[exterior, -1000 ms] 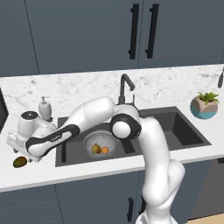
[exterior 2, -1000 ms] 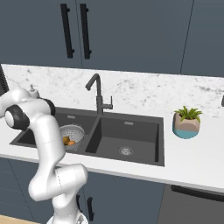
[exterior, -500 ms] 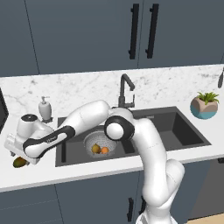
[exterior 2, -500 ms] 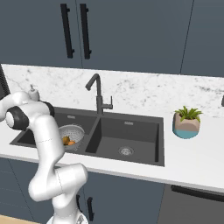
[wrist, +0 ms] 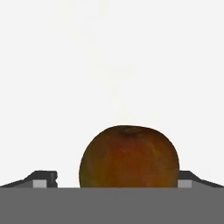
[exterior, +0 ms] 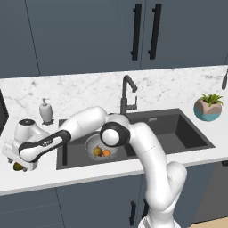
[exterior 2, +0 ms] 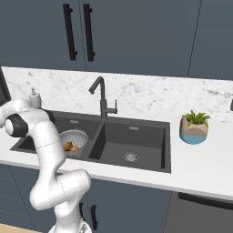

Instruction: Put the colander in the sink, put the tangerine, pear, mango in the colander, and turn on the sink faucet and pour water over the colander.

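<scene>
1. While my gripper (wrist: 111,186) hangs over the counter (exterior: 89,173) left of the sink (exterior: 187,133), fingers spread wide, one mango (wrist: 129,157) sits between them, ungrasped, stem end at its top edge in my hand view.
2. Colander (exterior: 91,143) in the left basin: two fruits, one pear (exterior: 97,151), one tangerine (exterior: 107,153).

Soap dispenser (exterior: 46,110); potted plant (exterior: 207,107)
</scene>
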